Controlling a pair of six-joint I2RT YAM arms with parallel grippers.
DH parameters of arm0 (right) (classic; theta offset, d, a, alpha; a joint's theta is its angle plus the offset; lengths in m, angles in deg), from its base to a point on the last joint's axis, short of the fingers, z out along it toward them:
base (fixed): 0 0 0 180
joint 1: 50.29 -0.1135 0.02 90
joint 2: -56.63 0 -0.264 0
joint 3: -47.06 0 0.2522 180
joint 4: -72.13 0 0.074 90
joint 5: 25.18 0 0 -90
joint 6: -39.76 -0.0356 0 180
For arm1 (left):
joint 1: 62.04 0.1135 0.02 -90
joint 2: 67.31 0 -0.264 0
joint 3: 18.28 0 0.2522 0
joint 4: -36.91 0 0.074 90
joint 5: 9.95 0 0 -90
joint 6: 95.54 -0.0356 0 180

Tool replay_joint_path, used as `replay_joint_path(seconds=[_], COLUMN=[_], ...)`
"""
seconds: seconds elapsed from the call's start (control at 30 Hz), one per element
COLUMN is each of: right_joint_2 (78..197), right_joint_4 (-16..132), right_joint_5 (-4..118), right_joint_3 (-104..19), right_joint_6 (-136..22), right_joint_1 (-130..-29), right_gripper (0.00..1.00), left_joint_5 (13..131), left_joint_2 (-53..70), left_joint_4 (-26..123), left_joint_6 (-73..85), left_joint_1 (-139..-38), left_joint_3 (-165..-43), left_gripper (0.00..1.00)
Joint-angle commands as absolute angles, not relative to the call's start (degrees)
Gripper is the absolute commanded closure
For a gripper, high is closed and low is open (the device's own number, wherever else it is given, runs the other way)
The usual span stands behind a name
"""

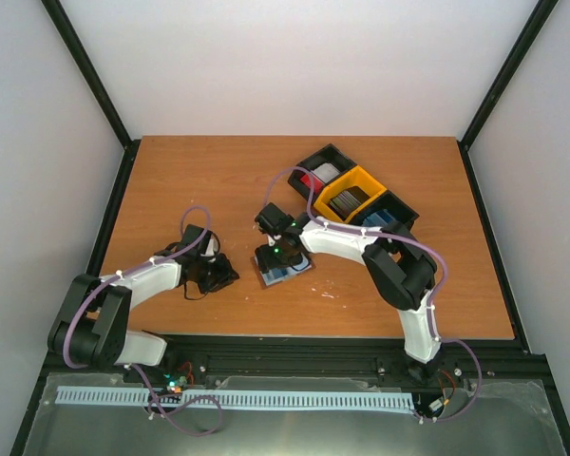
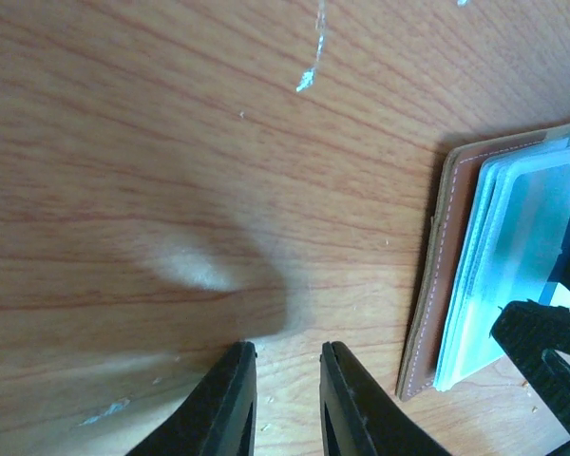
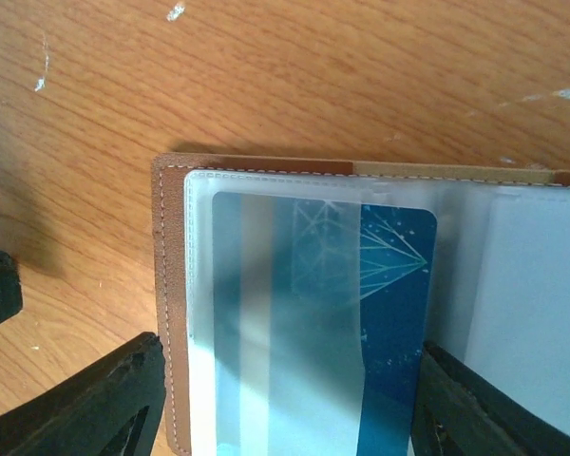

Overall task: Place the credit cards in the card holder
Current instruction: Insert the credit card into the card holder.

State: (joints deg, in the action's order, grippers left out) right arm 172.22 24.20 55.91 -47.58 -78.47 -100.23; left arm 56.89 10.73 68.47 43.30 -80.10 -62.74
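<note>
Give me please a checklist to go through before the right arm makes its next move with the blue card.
1. Card holder lies open on the table: ok.
2. Blue card under the clear sleeve: ok; whether fully in, cannot tell.
3. Right gripper open, fingers either side of the card: ok.
4. Left gripper open, empty, apart from the holder: ok.
5. Grey cards waiting in the tray: ok.

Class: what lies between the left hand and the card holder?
Only bare wooden table; the left wrist view shows nothing between the left hand and the card holder.
</note>
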Motion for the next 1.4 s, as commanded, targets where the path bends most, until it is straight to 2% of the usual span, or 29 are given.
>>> replay_joint_path(seconds=[0.0, 0.33, 0.73, 0.93, 1.17, 1.37], right_joint_2=[173.96, 176.71, 171.52, 169.96, 164.44, 165.09], right_joint_4=[20.09, 16.62, 13.77, 14.52, 13.91, 8.34], right_joint_5=[58.91, 56.69, 65.56, 66.85, 68.44, 71.67], right_joint_3=[-50.47, -53.94, -57.45, -55.48, -54.59, -62.83], right_joint_6=[-76.8, -72.89, -72.73, -73.76, -69.16, -58.91], right_joint_1=[-102.15, -102.94, -102.19, -99.42, -91.23, -82.13], right_gripper=[0.3, 0.24, 0.22, 0.26, 0.28, 0.31], left_joint_5=[56.52, 56.38, 58.35, 58.57, 58.34, 60.79], left_joint_2=[9.53, 9.21, 6.62, 5.6, 2.08, -1.29], left_joint_4=[68.03, 67.77, 67.3, 66.46, 67.02, 69.06], left_joint_6=[41.91, 41.9, 42.29, 42.04, 37.96, 32.87], left_joint_1=[-80.41, -80.41, -80.41, -80.28, -80.32, -80.2], left_joint_3=[-62.98, -63.14, -64.35, -64.24, -66.43, -72.23], left_gripper=[0.79, 0.77, 0.63, 0.55, 0.39, 0.31])
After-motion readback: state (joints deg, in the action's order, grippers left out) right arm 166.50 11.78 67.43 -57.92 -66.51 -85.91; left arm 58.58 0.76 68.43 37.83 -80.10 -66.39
